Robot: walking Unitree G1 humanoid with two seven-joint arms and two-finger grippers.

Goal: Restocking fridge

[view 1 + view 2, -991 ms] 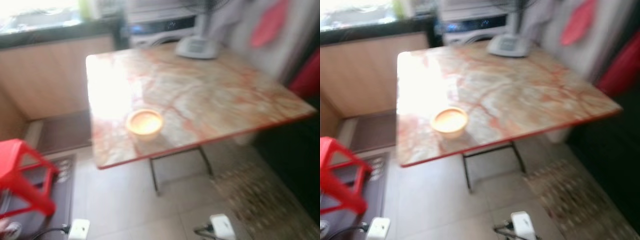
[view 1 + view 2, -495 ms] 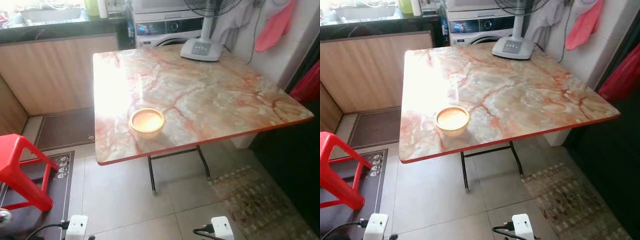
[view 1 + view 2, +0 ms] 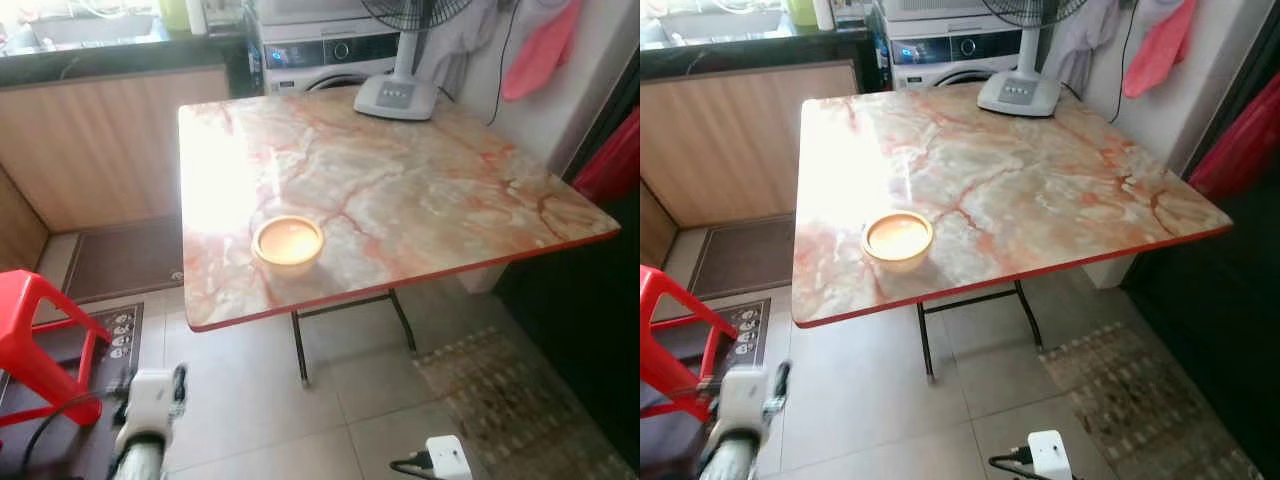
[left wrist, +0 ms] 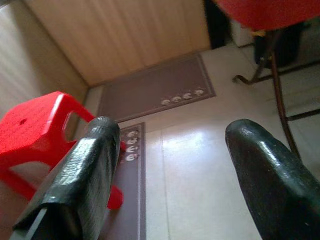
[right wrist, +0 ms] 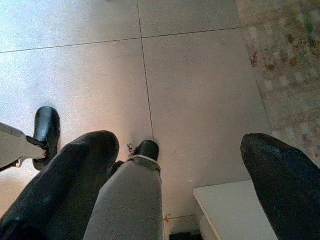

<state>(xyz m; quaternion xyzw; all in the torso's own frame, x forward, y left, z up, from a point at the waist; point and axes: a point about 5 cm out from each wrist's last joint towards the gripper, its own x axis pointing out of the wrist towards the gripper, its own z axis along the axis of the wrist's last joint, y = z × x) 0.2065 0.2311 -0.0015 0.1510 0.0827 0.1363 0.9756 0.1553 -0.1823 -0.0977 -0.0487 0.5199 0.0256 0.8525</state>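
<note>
Standing before the marble surface (image 3: 420,190), the robot eyes a small bowl (image 3: 288,243) near its front edge. Looks light, rigid, breakable, glossy; best pinched at the rim. Left end effector (image 4: 170,165) and right end effector (image 5: 182,172) hang low, fingers apart, empty.

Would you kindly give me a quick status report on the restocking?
Left gripper open, low beside the red stool. Right gripper open, over floor tiles. Bowl on the marble table, untouched.

Head views sharp; strong window glare on table (image 3: 215,180); right side dim; wrist views soft.
</note>
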